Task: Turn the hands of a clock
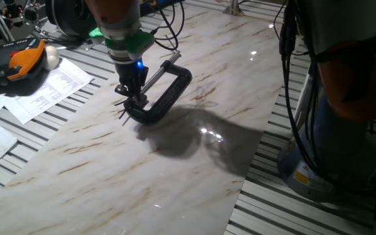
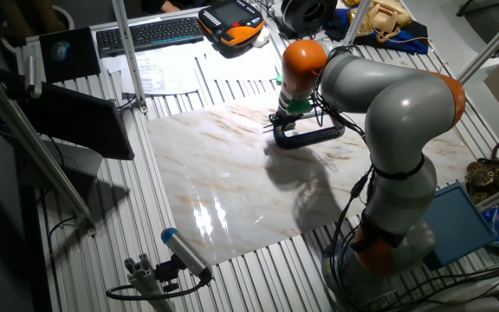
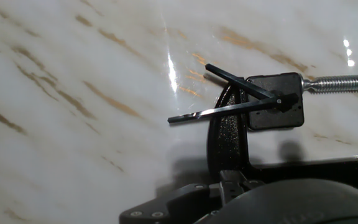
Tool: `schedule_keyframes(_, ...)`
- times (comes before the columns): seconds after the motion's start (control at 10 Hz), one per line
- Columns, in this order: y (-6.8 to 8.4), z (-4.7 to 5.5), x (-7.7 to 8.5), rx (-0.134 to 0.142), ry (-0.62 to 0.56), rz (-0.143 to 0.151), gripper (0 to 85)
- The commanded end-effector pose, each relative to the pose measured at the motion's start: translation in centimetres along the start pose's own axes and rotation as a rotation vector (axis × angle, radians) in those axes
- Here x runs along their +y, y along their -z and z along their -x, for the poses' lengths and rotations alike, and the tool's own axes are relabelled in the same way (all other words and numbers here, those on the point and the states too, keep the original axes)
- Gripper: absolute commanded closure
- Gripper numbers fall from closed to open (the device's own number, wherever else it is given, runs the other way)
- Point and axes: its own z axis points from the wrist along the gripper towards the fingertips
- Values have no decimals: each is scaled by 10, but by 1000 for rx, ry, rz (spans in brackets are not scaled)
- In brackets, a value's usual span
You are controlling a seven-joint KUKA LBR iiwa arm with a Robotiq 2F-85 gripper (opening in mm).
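Poised over the near end of a black C-clamp [image 1: 165, 91] lying flat on the marble-patterned desk [image 1: 109, 163]: the claw [image 1: 133, 99], fingers pointing down. Whether spread or closed: fully closed. Held in the clamp jaw, directly beneath and just beside the claw: the clock [image 3: 275, 101], a small black block pressed by the threaded steel screw rod [image 3: 340, 83]. Sticking out from its centre toward the open marble: the hands [image 3: 229, 106], two thin dark needles spread at a narrow angle. Contact between claw and hands: not discernible. Seen in one fixed view as short spikes at the claw's lower left [image 1: 123, 112].
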Motion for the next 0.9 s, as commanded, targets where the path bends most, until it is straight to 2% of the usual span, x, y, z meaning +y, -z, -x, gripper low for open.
schedule_keyframes(0.0,0,0,0,1,-1,12,850)
schedule_keyframes(0.3,0,0,0,-3,15,26,850)
schedule_keyframes(0.4,0,0,0,0,19,17,850)
schedule_keyframes(0.7,0,0,0,48,17,24,850)
schedule_keyframes(0.8,0,0,0,47,22,15,850)
